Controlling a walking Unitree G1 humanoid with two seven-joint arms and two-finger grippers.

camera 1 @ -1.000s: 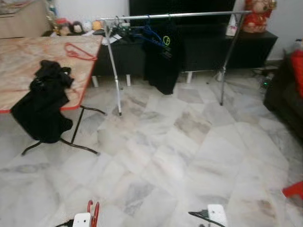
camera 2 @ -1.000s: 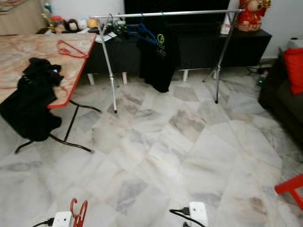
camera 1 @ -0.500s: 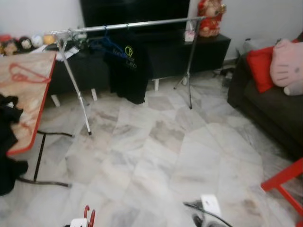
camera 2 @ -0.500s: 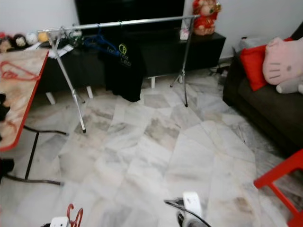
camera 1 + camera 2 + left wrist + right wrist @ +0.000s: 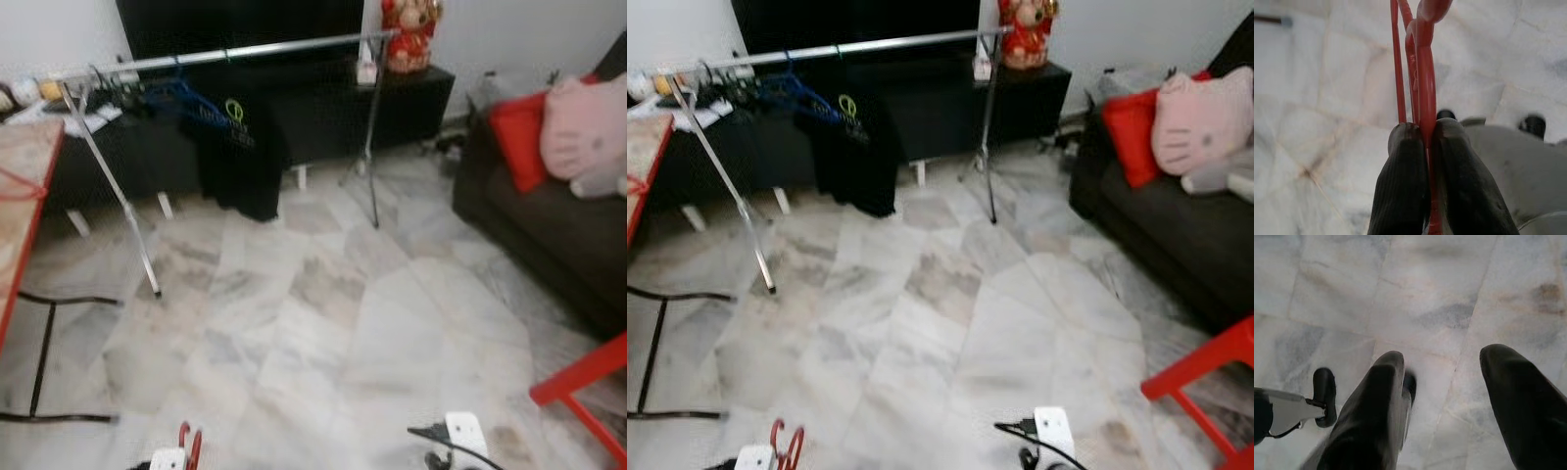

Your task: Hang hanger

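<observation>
The left end effector [image 5: 1422,139] hangs low in front of the robot, its two black fingers [image 5: 1400,181] pinched tight on a red hanger [image 5: 1420,63], with the plastic squeezed between the pads and the loop of it running out past the tips over the marble floor [image 5: 323,323]. From the head view the hanger [image 5: 189,446] pokes up just beside the left wrist at the bottom edge, well apart from the rail. The right end effector [image 5: 1442,367] hangs low too, pointed down at the floor, its fingers spread wide with nothing between them. Across the room stands a silver rack [image 5: 225,54], its bar level on splayed legs, and on it a blue hanger [image 5: 176,96] and a black shirt [image 5: 235,157] sit toward the left end, the shirt's hem hanging close to the floor. Behind the rack is a low black cabinet [image 5: 392,103] with a red figurine [image 5: 407,34] on top. To the left, the red edge of a desk [image 5: 24,206] shows. To the right is a dark sofa [image 5: 549,225] with a red cushion [image 5: 519,137] and a pink plush [image 5: 588,127], and a red chair [image 5: 588,382] near the corner.
</observation>
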